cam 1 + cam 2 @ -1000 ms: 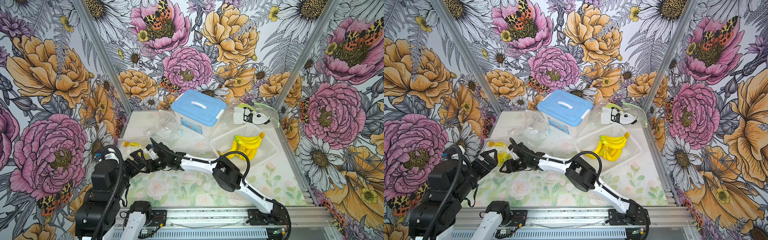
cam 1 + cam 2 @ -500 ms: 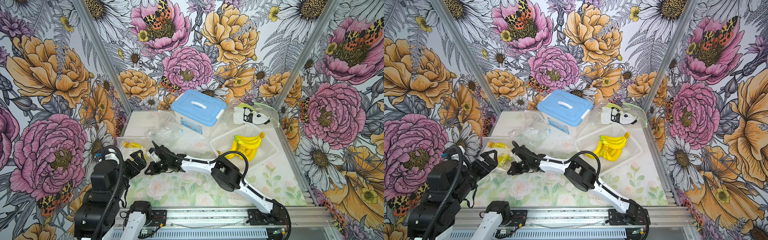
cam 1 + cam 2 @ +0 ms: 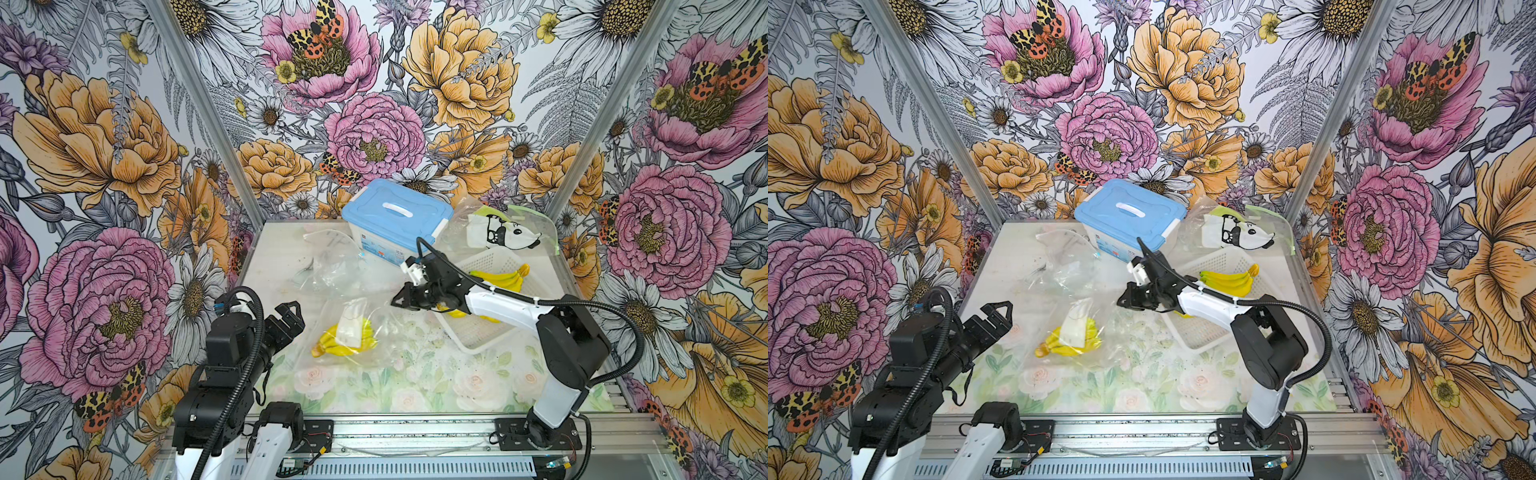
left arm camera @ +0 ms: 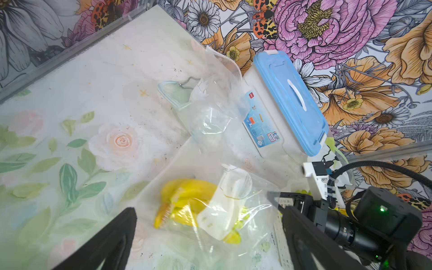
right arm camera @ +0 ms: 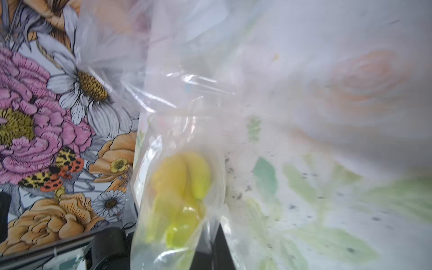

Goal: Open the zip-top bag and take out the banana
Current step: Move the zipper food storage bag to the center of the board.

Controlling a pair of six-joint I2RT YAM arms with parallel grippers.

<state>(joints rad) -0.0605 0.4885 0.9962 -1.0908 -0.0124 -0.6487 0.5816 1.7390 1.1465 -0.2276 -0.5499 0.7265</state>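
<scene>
Left wrist view shows a white card over the banana inside the bag, framed by the left gripper, its fingers spread wide and empty. In both top views the bag lies mid-table, its right edge at the right gripper, nearly closed on the film. Right wrist view adds film draped across one finger.

Clear zip-top bag lies crumpled mid-table; yellow banana inside, perhaps behind a white label.
</scene>
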